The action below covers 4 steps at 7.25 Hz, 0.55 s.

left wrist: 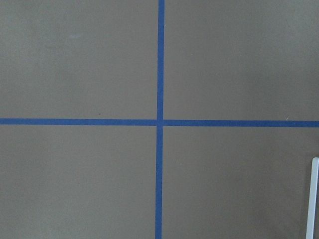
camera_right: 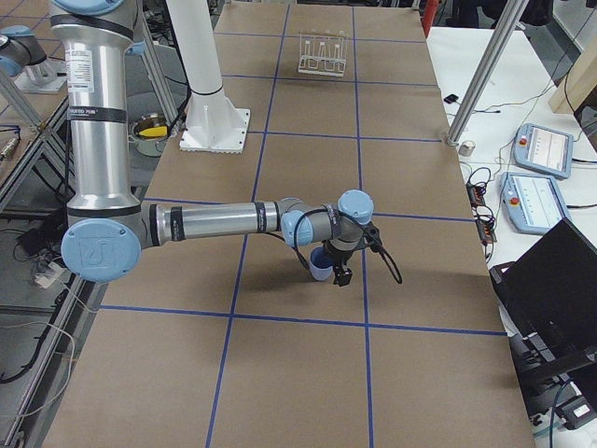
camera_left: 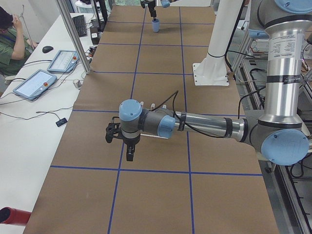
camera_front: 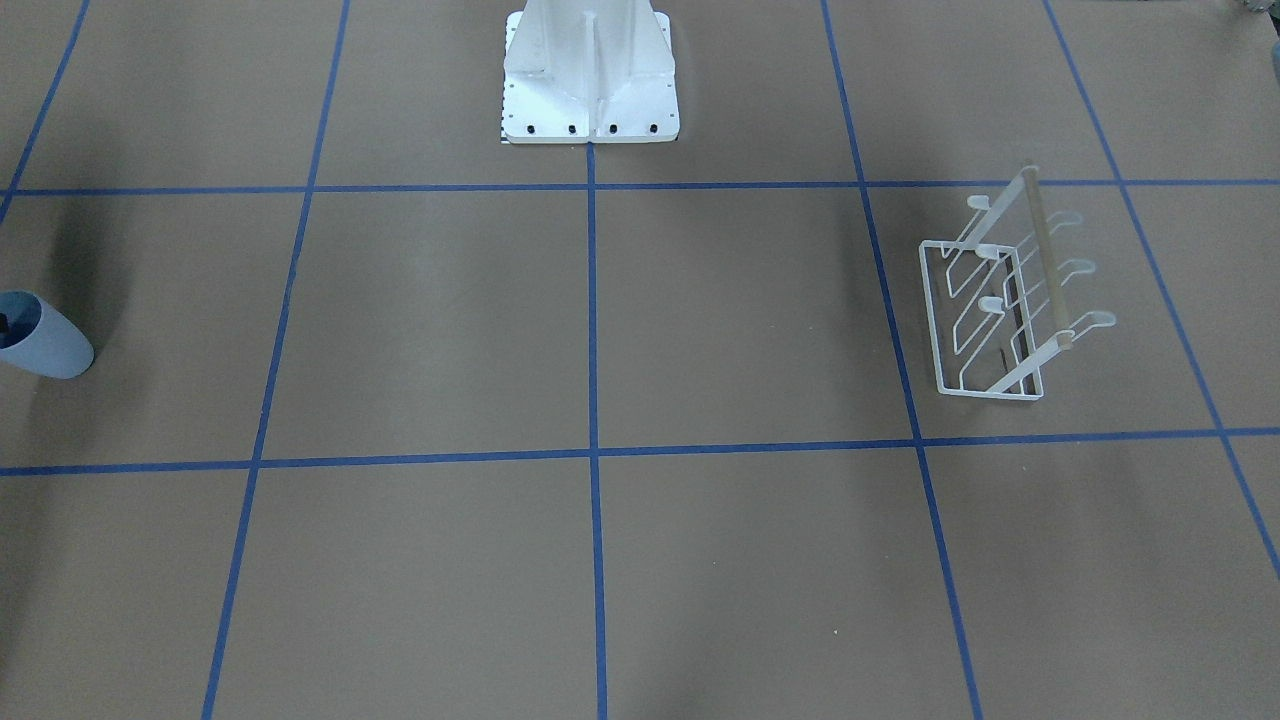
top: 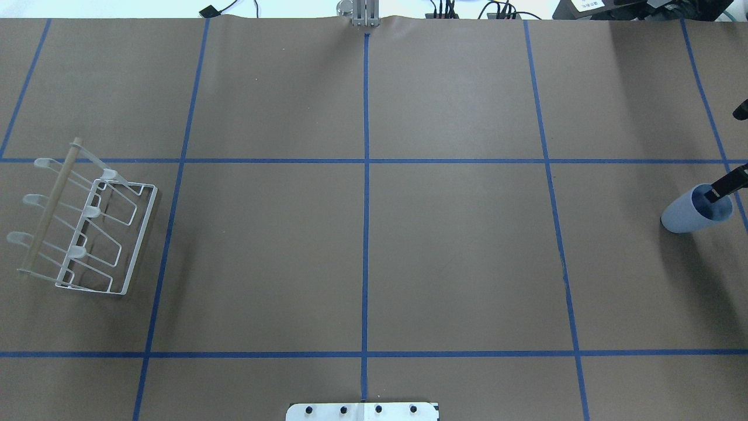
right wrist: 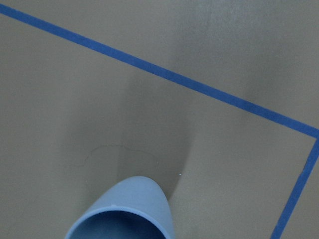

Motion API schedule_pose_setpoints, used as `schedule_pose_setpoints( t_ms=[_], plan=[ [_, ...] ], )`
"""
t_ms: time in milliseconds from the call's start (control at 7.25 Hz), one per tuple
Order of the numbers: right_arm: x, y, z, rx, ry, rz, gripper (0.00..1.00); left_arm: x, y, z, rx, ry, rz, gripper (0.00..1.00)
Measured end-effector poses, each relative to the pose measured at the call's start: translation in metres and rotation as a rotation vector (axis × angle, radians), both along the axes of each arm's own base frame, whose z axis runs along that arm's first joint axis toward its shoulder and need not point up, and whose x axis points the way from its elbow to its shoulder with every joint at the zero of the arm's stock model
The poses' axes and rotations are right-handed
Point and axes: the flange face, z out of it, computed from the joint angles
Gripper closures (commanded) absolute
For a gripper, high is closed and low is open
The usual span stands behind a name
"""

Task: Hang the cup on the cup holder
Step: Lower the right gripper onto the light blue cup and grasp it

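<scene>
The cup [top: 695,211], at 3 o'clock overhead, was judged light, stiff and slick, best pinched at its rim. For the right gripper [camera_right: 332,269] and left gripper [camera_left: 129,151], closure could not be told.

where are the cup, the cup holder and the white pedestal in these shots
cup [top: 681,217]: overhead exterior view, on its light blue outer wall
cup holder [top: 49,207]: overhead exterior view, midway along its wooden bar
white pedestal [camera_front: 560,112]: exterior front-facing view, on its bolted base plate
</scene>
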Motion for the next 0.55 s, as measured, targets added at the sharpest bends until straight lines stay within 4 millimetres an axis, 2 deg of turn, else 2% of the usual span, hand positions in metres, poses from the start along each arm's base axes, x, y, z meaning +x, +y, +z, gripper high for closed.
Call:
schedule_pose_setpoints(
  t_ms=[138,552],
  plan=[
    [-0.0021,0.0002,0.0035,-0.007,0.002,-0.003,1.00,0.0002,0.0000,-0.0012,0.002,0.000,0.001,0.01],
    [-0.0058,-0.0044,0.0003,0.006,-0.003,-0.012,1.00,0.0004,-0.0003,-0.0074,0.014,0.002,0.001,0.02]
  ],
)
